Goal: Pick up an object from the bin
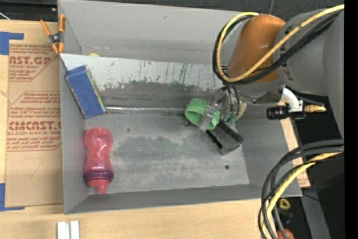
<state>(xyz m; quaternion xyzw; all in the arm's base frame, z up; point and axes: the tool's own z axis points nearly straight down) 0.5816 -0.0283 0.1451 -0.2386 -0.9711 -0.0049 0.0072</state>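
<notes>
My gripper [225, 137] hangs low at the right end of the bin floor, dark and blocky under the orange-covered wrist. A green curved plastic thing [196, 111], shaped like a small cup or ring, lies right beside it on its upper left, close against the wrist. Whether the green thing is gripped cannot be made out. A pink bottle with a purple cap [98, 158] lies in the near left corner. A blue rectangular sponge block [84, 90] leans at the far left wall.
The arm and its yellow cables cover the bin's right side. Between the gripper and the pink bottle the scratched grey floor is bare. The bin's sloping walls close in along the back and the front.
</notes>
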